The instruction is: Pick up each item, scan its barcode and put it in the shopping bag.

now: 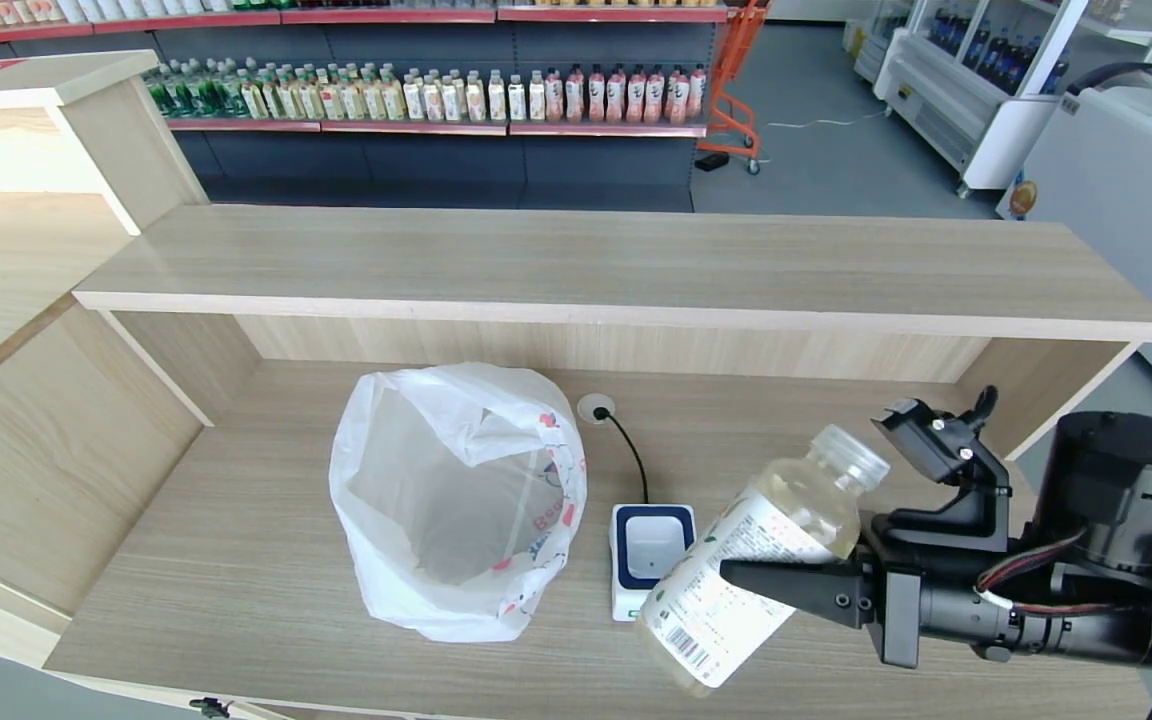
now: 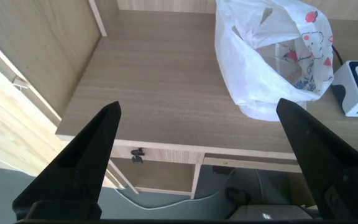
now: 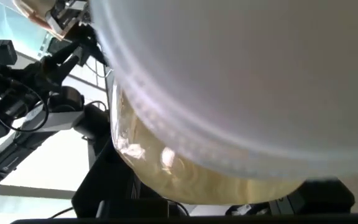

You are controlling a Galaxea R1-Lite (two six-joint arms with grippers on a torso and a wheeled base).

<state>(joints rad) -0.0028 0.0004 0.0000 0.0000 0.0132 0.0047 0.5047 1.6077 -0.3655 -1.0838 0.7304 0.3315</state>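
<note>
While our L claw [image 2: 199, 107] hangs spread and empty, we see the shopping bag [image 1: 456, 500] gaping beyond it, mouth up for drop-ins. Barcode scanner [image 1: 648, 560] sits close by the drink bottle [image 1: 751, 560], which R claw [image 1: 811, 495] clamps tilted, base-down, prob. to present its barcode [image 1: 688, 650].

A clear bottle [image 1: 756, 555] of pale yellow drink, with a barcode label near its base, sits tilted in the right gripper [image 1: 816, 520], cap up. The white scanner [image 1: 648, 560] lies just past the fingertips. The open white bag [image 1: 536, 520] stands farther left.
</note>
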